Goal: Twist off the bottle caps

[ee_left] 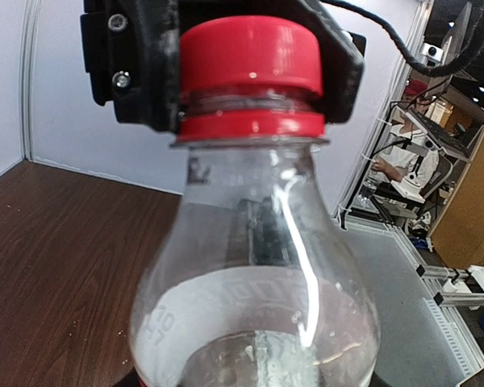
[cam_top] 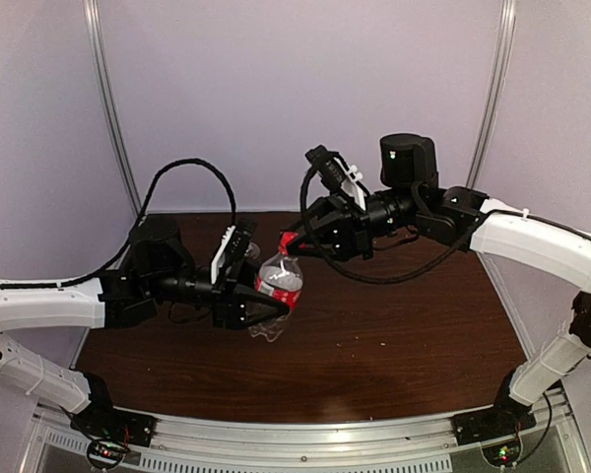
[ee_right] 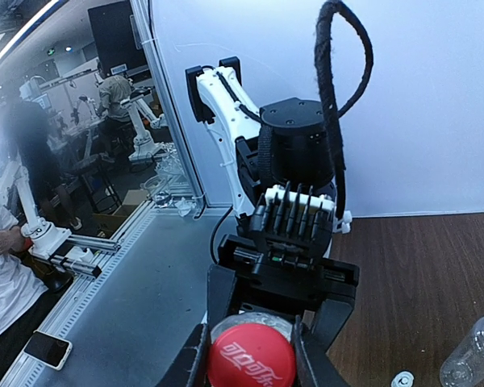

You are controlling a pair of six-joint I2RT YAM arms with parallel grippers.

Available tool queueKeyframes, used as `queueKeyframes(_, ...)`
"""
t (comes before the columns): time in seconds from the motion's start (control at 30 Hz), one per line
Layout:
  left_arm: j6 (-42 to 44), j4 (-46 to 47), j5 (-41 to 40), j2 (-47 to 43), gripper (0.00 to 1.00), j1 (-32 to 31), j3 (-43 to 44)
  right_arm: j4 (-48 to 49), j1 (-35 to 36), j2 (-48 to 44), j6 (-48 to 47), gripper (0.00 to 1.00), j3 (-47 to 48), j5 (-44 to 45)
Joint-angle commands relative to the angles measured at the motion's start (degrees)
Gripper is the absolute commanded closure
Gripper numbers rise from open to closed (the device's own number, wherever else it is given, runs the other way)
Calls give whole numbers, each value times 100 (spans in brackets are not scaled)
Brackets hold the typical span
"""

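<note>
The bottle with the red label band [cam_top: 279, 286] is held tilted above the table, in my left gripper [cam_top: 268, 311], which is shut on its body. It fills the left wrist view [ee_left: 254, 274]. Its red cap [cam_top: 289, 240] sits on the neck. My right gripper [cam_top: 295, 246] is shut on that cap, one black finger on each side. This shows in the right wrist view, with the cap [ee_right: 250, 356] between the fingers [ee_right: 195, 361]. The left wrist view shows the cap [ee_left: 250, 60] too. The plain bottle [ee_right: 473, 355] and the white cap [ee_right: 402, 379] lie on the table.
The brown table [cam_top: 394, 345] lies below both arms, with white walls behind and at the sides. Metal rails run along the near edge [cam_top: 305, 434]. The right arm's black cable [cam_top: 394, 271] loops low over the table.
</note>
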Motion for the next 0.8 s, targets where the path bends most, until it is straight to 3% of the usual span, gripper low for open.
queueKeyframes(0.0,236,479,493,-218,57,-68,34,26,-173,6,46,74,145,28)
queueKeyframes(0.2,292,373,171,-138,57,-70,81,123,-173,-181,318,59,-14,686)
queueKeyframes(0.53,397,16,-868,2,57,-70,291,125,-142,-702,761,22,-318,1563)
queueKeyframes(0.77,431,-297,-1507,153,57,-70,506,-143,-65,-851,1629,18,-79,2775)
